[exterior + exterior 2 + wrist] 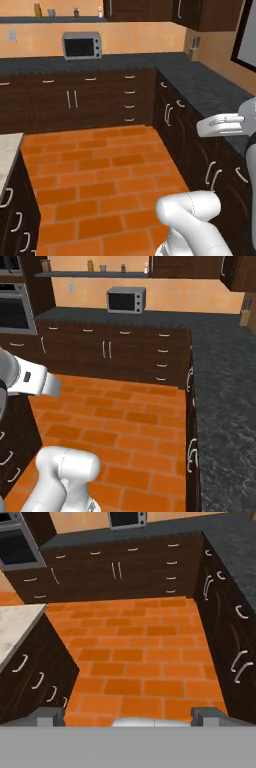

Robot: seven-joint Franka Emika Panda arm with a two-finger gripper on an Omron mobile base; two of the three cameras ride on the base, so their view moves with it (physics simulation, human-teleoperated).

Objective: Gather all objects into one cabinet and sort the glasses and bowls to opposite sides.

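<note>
we look along our gripper (127, 717) at a floor (140, 657) of glossy orange brick-shaped tiles, and its two blunt grey fingertips (47, 716) stand far apart at the bottom of the hand view with nothing between them: released, grasping nothing. the glasses and bowls we are meant to gather cannot be made out from where we stand, so we cannot tell where they are. dark brown wood wall cabinets (127, 9) with a long curved white handle hang at the top edge of the left base view, above the far counter. that counter (100, 62) is a speckled dark stone slab that turns the corner and runs down the right side over flat-fronted dark drawers (131, 97) with small curved white handles. a boxy silver microwave (82, 45) with a black window sits on the far counter against the pale orange wall. small jars (90, 265) stand along a thin grey shelf (90, 274) above it. a built-in oven (15, 306) sits at the left, and a pale marbled island top (17, 627) juts in at the left edge of the hand view.
</note>
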